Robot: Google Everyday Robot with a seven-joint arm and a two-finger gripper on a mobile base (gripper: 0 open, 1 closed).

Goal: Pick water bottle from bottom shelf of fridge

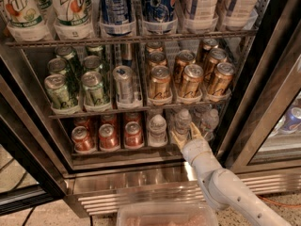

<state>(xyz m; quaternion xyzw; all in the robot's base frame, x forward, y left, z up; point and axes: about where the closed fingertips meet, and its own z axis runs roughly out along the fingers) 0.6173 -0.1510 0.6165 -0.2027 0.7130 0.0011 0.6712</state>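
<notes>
The fridge [141, 192] stands open. On its bottom shelf [117, 151] three small clear water bottles stand at the right: one [157, 128] in the middle lane, one [182, 120] to its right, and one [209, 119] at the far right. My gripper [186, 135] reaches in from the lower right at the front of the bottom shelf. Its pale fingers [177, 139] are closing, one on each side of the base of the middle-right bottle. I cannot tell whether they touch it.
Red soda cans [108, 136] fill the left lanes of the bottom shelf. Gold cans [190, 81] and green cans [94, 88] sit on the rack above, close over the bottles. The dark door edge [244, 102] is at the right. A clear plastic tub [164, 214] sits below.
</notes>
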